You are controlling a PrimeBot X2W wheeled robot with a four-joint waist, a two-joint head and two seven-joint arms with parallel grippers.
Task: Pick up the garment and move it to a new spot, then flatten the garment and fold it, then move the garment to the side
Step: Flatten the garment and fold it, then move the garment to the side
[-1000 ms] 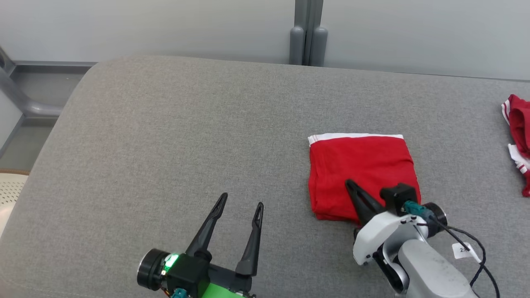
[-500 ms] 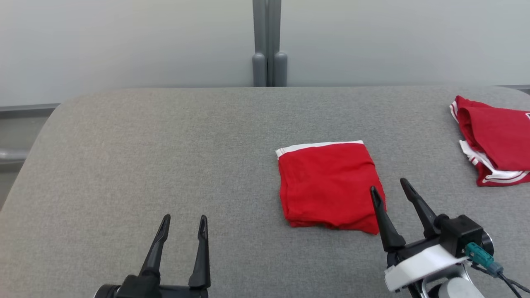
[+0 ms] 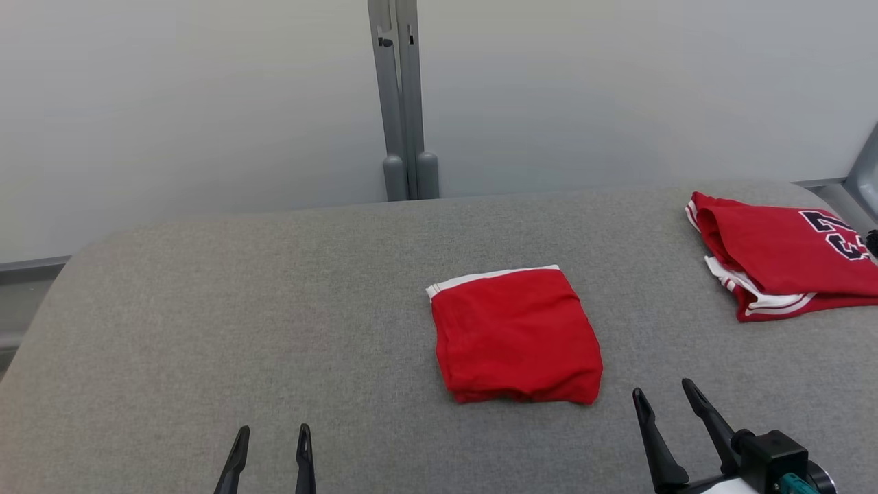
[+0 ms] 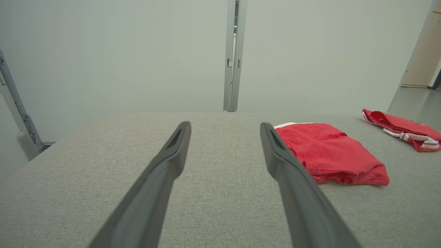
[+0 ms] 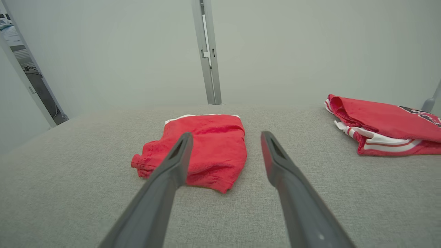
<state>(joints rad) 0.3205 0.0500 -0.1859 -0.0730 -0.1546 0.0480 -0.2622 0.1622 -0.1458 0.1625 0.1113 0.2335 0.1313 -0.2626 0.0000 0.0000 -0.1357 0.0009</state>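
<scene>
- Found the garment [image 3: 514,336] lying flat on the grey cushion [image 3: 206,309], a little right of the middle, red with a white band along the far edge.
- Already folded into a small, nearly square packet; only some light wrinkles at the near edge.
- Left gripper [image 3: 272,430] at the lower left: jaws spread, holding nothing, well apart from the garment.
- Right gripper [image 3: 663,387] at the lower right: jaws spread as well and empty, near the near right corner of the garment but not touching it.
- Judged as done: the picking up, the moving to a new spot, the flattening and the folding.
- Possibly left to do: the moving to the side; cannot tell if the present place counts as the side.
- Further right, near the cushion's edge, a red jersey [image 3: 775,254] with white trim and a dark number, apart from the garment.
</scene>
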